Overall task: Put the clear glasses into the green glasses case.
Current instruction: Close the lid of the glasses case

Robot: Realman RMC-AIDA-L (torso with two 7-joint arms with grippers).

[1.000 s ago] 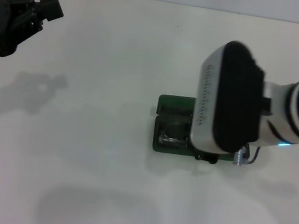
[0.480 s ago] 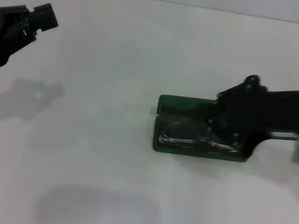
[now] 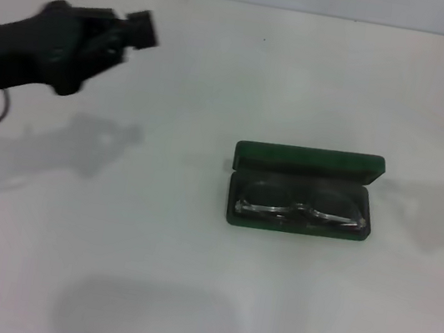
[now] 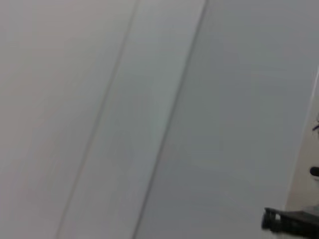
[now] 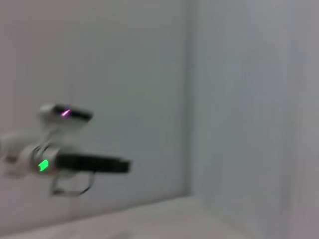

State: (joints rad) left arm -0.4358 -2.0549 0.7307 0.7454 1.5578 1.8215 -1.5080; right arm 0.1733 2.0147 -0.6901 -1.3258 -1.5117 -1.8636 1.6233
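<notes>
Out on the far left, well apart from the green glasses case [image 3: 302,191], we had our left gripper [image 3: 138,29] hanging above the white table [image 3: 187,279], arm stretched in from that side. Its tip was blurred, but that claw was pinched nearly shut; nothing showed in it. Judging by the gap to the case, it looked poised to come in and not yet working.

Moving along to the middle, the case lay flat on the table with its lid [image 3: 309,160] tipped up along the far edge and its dark lining exposed. Inside it, the clear glasses [image 3: 299,210] sat lengthwise in the tray, lens and arms within the walls. That fit suggested to us the placing part was done, and the raised lid seemed the one thing left to deal with.

Right of the case, only a faint shadow fell on the table. Our right gripper was out of the head view, so we could say nothing of its claw.
</notes>
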